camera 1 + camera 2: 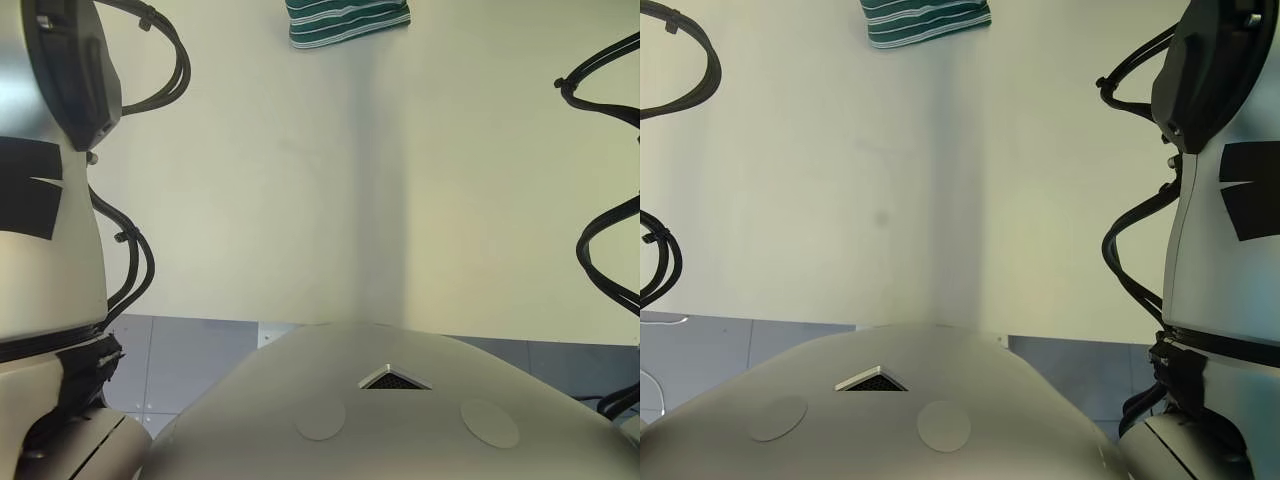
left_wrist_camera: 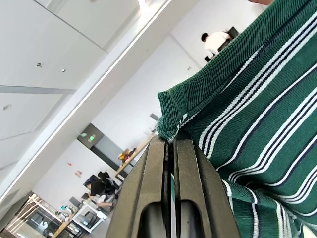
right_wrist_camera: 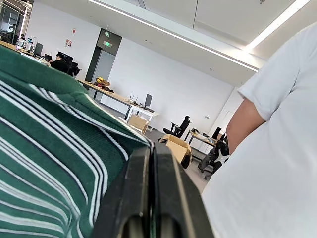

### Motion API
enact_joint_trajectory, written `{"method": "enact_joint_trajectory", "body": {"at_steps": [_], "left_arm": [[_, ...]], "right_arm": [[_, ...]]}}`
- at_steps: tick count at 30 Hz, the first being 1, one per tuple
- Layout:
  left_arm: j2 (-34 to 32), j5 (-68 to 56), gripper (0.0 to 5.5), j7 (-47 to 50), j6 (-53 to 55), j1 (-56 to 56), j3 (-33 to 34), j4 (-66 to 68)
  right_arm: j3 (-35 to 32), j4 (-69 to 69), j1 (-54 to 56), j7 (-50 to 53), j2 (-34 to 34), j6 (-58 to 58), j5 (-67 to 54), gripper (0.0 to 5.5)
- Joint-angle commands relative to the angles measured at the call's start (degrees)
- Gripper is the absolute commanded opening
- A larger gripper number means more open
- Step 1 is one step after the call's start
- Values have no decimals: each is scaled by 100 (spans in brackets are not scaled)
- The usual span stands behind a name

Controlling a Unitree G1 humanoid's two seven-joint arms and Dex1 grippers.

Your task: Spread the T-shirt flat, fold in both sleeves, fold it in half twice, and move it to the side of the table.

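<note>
The T-shirt, a dark green ribbed knit with thin white and navy stripes, is at 12 o'clock in the head views. It shows as a smooth striped end cut off by the upper edge, over the far part of the pale bench. I cannot tell whether it rests on the bench there or hangs just above it. The bench is a smooth cream surface, and its near edge meets grey floor tiles toward 6 o'clock.

The left arm is raised at 9 o'clock and the right arm at 3 o'clock. Each has black cable loops beside it.

In the left wrist view the left hand is clenched, its two dark fingers pressed flat against each other. It is grasping the T-shirt: a corner of the ribbed hem sits right at the fingertips, and green cloth shows in the slit between them. The rest of the shirt spreads away from the tips in striped folds, against a white ceiling with a long light strip.

In the right wrist view the right hand is also clenched, with only a hairline seam between its fingers. The striped cloth runs right up to the tips and meets them, so this hand too grips the shirt's edge. Beyond it is an open office room with a black office chair and a cardboard box.
</note>
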State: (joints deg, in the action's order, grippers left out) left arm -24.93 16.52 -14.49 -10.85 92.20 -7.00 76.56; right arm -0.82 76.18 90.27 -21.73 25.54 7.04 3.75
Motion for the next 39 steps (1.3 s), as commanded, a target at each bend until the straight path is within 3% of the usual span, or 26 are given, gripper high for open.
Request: {"method": "enact_joint_trajectory", "body": {"at_steps": [1, 4, 6, 8, 11, 13, 15, 18, 21, 23, 26, 29, 32, 34, 37, 39], "left_arm": [[-283, 23, 0, -575, -279, -121, -8, -122], [-548, -424, 0, -1942, -411, -981, 83, -1142], [-970, -1377, 0, -3252, 990, -2567, 226, -4016], [-1876, -3227, 0, -4154, 3229, -4422, 472, -7520], [-3255, -5607, 0, -4825, 5074, -6832, 1277, -10668], [-3775, -5463, 0, -5065, 5354, -8485, 1172, -11629], [-4062, -4233, 0, -4858, 5066, -9671, 339, -11841], [-4145, -2733, 0, -4337, 4833, -10519, -696, -11776], [-3878, -2355, 0, -3853, 5247, -10792, -1190, -12090], [-3856, -2154, 39, -3618, 5520, -10901, -1338, -12282], [-4088, -2209, 100, -3586, 5764, -11081, -1086, -12533], [-4316, -2920, 105, -4102, 5843, -11311, 212, -12926], [-4072, -3977, 105, -4673, 5646, -10902, 1746, -13250], [-3886, -4598, 105, -4741, 5738, -10544, 2306, -13144], [-2993, -4426, 105, -3392, 6488, -9038, 1595, -11897], [-2558, -3733, 68, -2834, 6144, -8856, 690, -11038]], "right_arm": [[185, -58, -38, -777, 386, 364, 308, 3], [248, -524, -531, -2658, 847, 656, 142, 3], [328, -2054, -1453, -4783, 1402, 136, -484, 3], [490, -5023, -3182, -6318, 2462, -1347, -1611, 3], [331, -8479, -5704, -7022, 3875, -2820, -3017, 3], [470, -9759, -7162, -6637, 3946, -2928, -2875, 3], [889, -10143, -8237, -6192, 3719, -2487, -1950, 3], [1401, -9938, -9135, -5619, 3309, -1887, -620, 3], [1729, -9907, -9746, -5049, 3073, -1801, 196, 3], [1818, -10067, -10042, -4804, 3056, -1933, 461, 43], [1633, -10573, -10313, -4913, 3266, -2419, -22, 101], [867, -11279, -10291, -5484, 3544, -3347, -1569, 150], [16, -10753, -8941, -5508, 3193, -4509, -3243, 156], [-56, -10018, -7853, -5031, 2605, -5041, -3687, 136], [862, -8727, -6911, -3792, 1455, -4887, -2750, 71], [1604, -7519, -6567, -2969, 565, -4515, -1960, 28]]}}
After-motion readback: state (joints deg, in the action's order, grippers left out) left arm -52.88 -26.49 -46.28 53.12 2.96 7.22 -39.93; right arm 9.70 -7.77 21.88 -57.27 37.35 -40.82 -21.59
